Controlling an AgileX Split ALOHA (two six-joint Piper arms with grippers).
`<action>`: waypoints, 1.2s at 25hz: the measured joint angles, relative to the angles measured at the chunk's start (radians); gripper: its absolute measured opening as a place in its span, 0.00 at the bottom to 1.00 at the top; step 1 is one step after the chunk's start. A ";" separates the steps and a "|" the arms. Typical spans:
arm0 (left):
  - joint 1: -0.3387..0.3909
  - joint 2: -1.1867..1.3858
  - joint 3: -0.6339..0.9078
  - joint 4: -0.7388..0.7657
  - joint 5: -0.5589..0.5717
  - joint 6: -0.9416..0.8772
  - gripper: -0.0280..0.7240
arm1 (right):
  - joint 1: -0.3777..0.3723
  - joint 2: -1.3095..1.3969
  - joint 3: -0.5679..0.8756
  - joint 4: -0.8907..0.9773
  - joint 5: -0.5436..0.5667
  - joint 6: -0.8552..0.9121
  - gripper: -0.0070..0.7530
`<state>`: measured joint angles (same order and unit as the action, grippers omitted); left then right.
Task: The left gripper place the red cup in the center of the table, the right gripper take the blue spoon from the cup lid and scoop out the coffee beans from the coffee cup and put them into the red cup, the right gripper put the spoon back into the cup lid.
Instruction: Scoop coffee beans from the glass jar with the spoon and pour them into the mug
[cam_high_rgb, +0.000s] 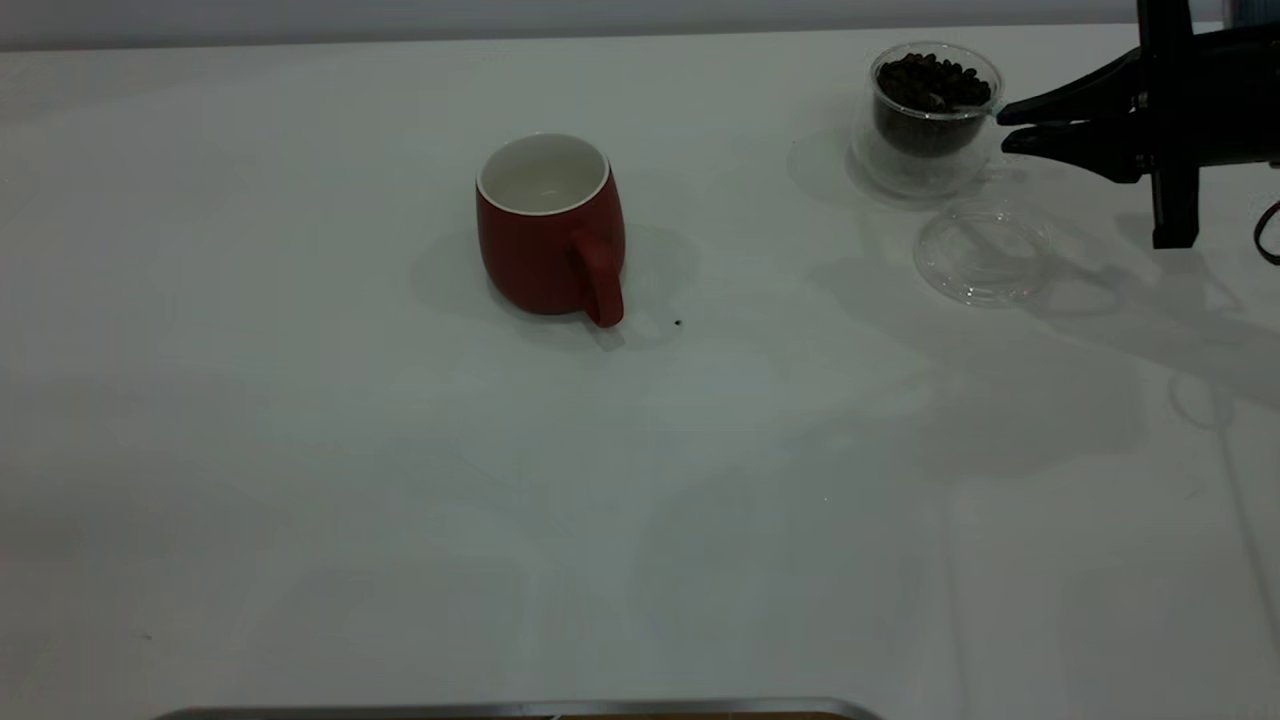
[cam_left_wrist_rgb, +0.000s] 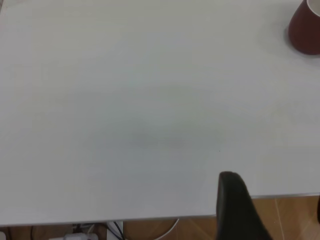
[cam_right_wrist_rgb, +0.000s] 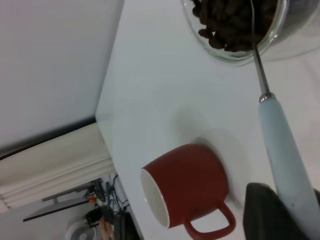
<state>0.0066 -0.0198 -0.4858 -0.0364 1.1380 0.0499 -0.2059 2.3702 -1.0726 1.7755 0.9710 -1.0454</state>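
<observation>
From outside, the red cup (cam_high_rgb: 550, 225) stands upright mid-bench (cam_high_rgb: 300, 450), well apart from the coffee cup (cam_high_rgb: 930, 115) of beans (cam_high_rgb: 935, 82) and the bare lid (cam_high_rgb: 985, 250) beside it; the right pincer (cam_high_rgb: 1008, 128) reaches the glass rim, nearly closed. The left wrist view shows one left pincer (cam_left_wrist_rgb: 240, 210) finger over bare bench near its edge; its opening cannot be told. In the right wrist view, the pincer grips the blue spoon (cam_right_wrist_rgb: 282, 150), its stem dipping into the beans.

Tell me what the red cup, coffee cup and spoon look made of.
Red cup: probably glazed ceramic, opaque red outside, white inside. Coffee cup: clear double-walled glass, beans showing through. Blue spoon: shiny metal stem; matte pale-blue handle, material unclear, held in the right gripper.
</observation>
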 joint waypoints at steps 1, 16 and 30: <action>0.000 0.000 0.000 0.000 0.000 0.000 0.64 | 0.000 0.000 0.000 0.001 0.005 0.001 0.14; 0.000 0.000 0.000 0.000 0.000 0.002 0.64 | -0.045 0.000 -0.002 0.002 0.124 -0.003 0.14; 0.000 0.000 0.000 0.000 0.000 0.002 0.64 | -0.019 0.000 -0.003 -0.003 0.160 -0.067 0.14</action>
<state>0.0066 -0.0198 -0.4858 -0.0364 1.1380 0.0519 -0.2247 2.3702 -1.0760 1.7728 1.1314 -1.1121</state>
